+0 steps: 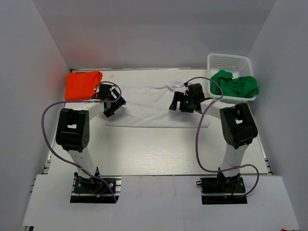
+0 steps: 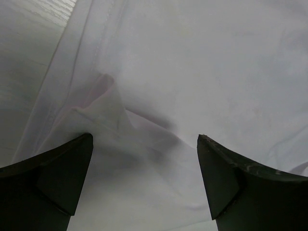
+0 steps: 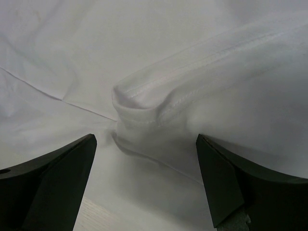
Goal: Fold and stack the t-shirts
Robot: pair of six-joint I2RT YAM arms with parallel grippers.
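Note:
A white t-shirt (image 1: 149, 103) lies spread across the table's far middle. My left gripper (image 1: 113, 102) hovers open over its left end; the left wrist view shows wrinkled white cloth (image 2: 159, 82) between the spread fingers (image 2: 57, 178). My right gripper (image 1: 185, 102) hovers open over its right end, with a bunched stitched hem (image 3: 144, 103) between its fingers (image 3: 231, 178). A folded orange t-shirt (image 1: 83, 84) lies at the far left. A green t-shirt (image 1: 236, 85) sits crumpled in the basket.
A white plastic mesh basket (image 1: 230, 61) stands at the far right corner. White walls enclose the table on the left, back and right. Purple cables loop beside both arms.

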